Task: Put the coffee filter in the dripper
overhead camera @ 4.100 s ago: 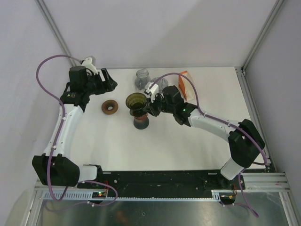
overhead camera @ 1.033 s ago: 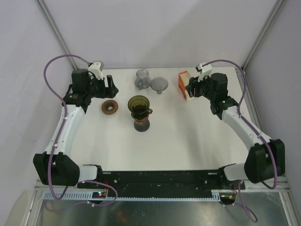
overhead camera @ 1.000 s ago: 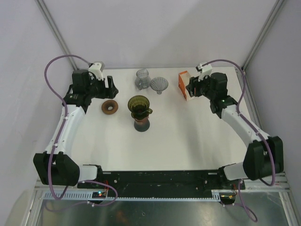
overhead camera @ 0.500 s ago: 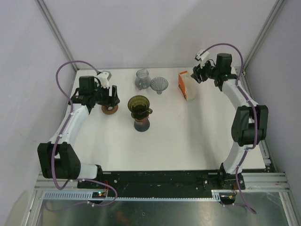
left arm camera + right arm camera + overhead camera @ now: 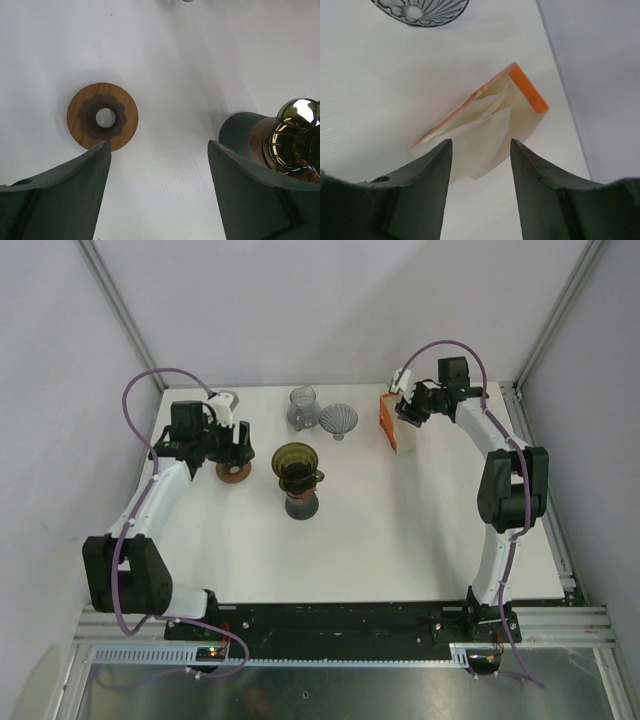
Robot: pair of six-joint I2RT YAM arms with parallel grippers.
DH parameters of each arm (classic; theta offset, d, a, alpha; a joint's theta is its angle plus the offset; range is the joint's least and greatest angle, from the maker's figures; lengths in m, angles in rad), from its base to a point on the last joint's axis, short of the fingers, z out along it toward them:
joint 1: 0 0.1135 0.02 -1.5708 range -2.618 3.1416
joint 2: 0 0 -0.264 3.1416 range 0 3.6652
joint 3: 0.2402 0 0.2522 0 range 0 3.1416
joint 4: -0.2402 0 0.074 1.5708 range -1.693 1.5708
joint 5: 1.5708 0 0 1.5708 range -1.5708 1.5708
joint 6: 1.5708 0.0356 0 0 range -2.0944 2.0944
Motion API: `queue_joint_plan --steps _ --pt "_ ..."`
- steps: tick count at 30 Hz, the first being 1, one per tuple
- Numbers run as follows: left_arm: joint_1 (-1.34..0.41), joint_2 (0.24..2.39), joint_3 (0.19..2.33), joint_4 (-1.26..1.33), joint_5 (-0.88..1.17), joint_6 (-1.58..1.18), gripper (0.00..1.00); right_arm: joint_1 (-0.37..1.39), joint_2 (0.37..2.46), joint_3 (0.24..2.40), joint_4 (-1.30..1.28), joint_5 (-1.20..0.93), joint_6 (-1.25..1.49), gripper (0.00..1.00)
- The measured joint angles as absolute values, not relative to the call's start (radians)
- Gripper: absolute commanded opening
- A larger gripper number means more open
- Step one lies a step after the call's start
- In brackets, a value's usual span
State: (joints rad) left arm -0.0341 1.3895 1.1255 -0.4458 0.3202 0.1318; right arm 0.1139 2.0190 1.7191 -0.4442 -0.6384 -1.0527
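Observation:
The coffee filters [image 5: 487, 125] are cream papers sticking out of an orange pack [image 5: 528, 93] that lies at the back right of the table [image 5: 392, 422]. My right gripper [image 5: 481, 145] is open, its tips just short of the papers' near edge, holding nothing; from above it sits right beside the pack [image 5: 406, 412]. The dripper [image 5: 293, 461] is a dark olive glass cone on a brown stand mid-table, with nothing in it; its shiny side shows in the left wrist view [image 5: 295, 135]. My left gripper [image 5: 159, 147] is open over bare table left of the dripper.
A wooden ring [image 5: 102, 117] lies just past my left finger, also seen from above [image 5: 234, 471]. A ribbed clear glass cone [image 5: 338, 420] and a small glass jug [image 5: 303, 407] stand at the back, between the dripper and the pack. The table's back edge is close behind the pack.
My right arm left the dripper, swung to the back right and closed in on the filter pack. My left gripper shifted down to the wooden ring.

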Motion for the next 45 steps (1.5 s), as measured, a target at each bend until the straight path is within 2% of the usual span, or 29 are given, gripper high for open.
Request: queue_joint_plan --steps 11,18,45 --pt "-0.034 1.415 1.126 -0.444 0.317 0.132 0.82 0.146 2.086 1.793 -0.471 -0.533 -1.192 0.51" --pt "-0.034 1.422 1.126 -0.444 0.318 0.132 0.82 0.162 2.127 1.858 -0.494 -0.468 -1.231 0.44" --pt "-0.034 1.427 1.126 -0.443 0.317 0.132 0.82 0.215 2.163 1.876 -0.503 -0.352 -1.274 0.37"
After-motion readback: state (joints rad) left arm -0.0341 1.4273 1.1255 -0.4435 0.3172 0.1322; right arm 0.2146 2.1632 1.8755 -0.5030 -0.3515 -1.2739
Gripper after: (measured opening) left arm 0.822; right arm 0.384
